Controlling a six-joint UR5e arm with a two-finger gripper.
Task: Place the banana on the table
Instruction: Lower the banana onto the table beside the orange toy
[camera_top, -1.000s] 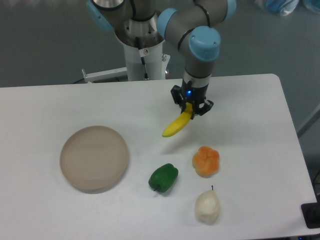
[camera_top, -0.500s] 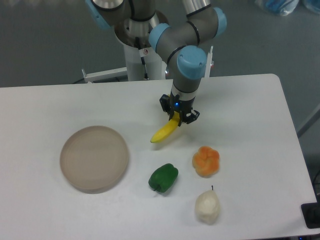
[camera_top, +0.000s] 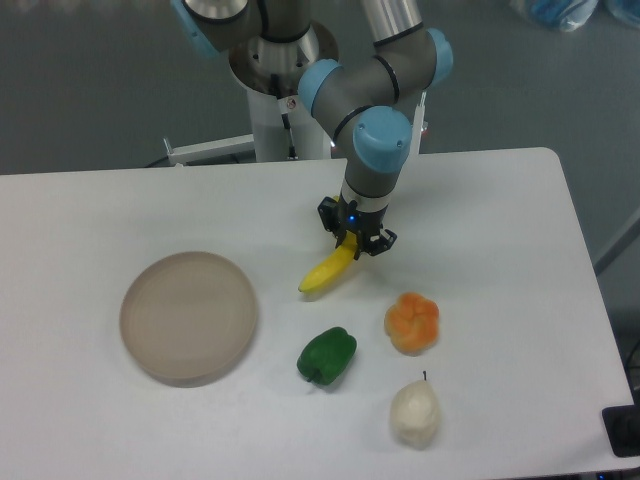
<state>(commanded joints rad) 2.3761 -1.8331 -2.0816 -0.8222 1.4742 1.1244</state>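
The end effector (camera_top: 354, 239) is clenched on the banana's (camera_top: 327, 273) upper end. Its free tip slants down toward bare worktop (camera_top: 150, 210), a spot apart from the plate (camera_top: 189, 316) and pepper (camera_top: 327, 357).

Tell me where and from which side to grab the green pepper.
Take the green pepper from straight above, across its narrower width at the bulging middle. It lies free on the table, with open space toward the plate and the orange fruit, so the tool probably has finger room on both sides.

Beige plate (camera_top: 188, 316), green pepper (camera_top: 326, 356), orange fruit (camera_top: 412, 322) (pale pear (camera_top: 414, 414) nr front).
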